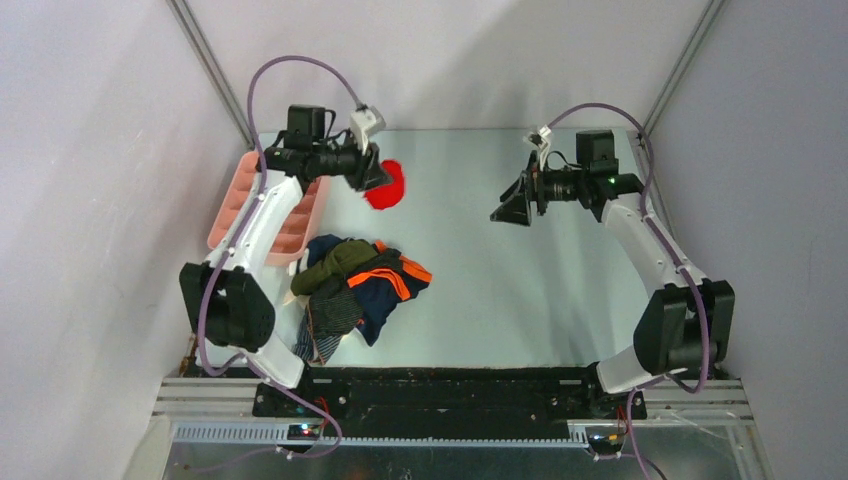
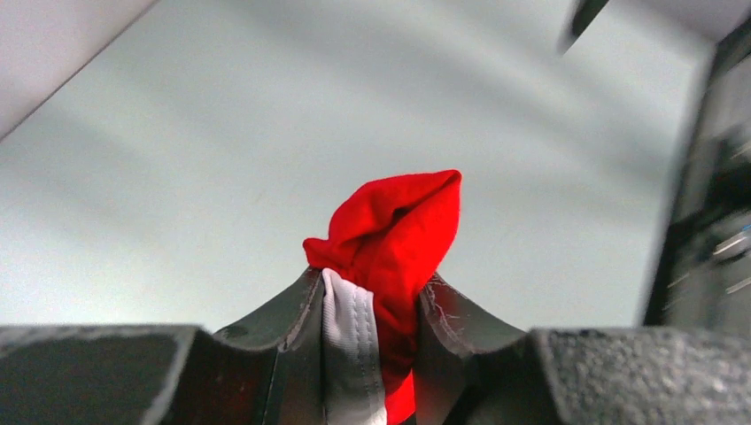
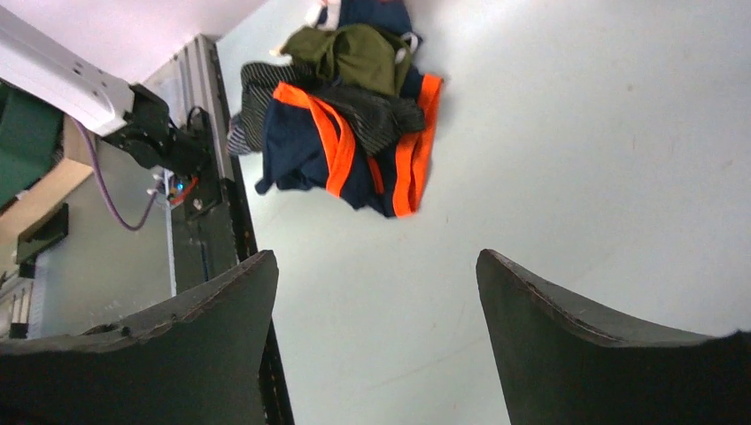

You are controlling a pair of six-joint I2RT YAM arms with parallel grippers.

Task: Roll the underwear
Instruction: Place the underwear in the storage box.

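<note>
L gripper pinching the red briefs. In the L wrist view both fingers are pressed onto the cloth, with the white waistband sandwiched on the left side of the gap and red fabric on the right. The rest of the red cloth is bunched into a peak poking out past the fingertips, centre of frame.

Top view: same briefs show as a red blob at the tip of the L gripper, upper centre-left of the table. The cloth is lifted off the surface.

R gripper spread wide, nothing between the fingers, just bare table seen through the gap. In the top view it sits upper right, well apart from the red briefs and from the pile.

Rest of the underwear is in a loose heap, lower left of the table in the top view, near the L arm base:
- navy briefs w/ orange bands, on the right side of the heap
- olive briefs on top, toward the back
- striped grey briefs at the near edge, partly under the others

All crumpled and overlapping, none rolled. R wrist view has the same heap in the upper centre of frame.

Pink compartment tray at the left table edge, just behind the heap, partly hidden by the L arm.
</note>
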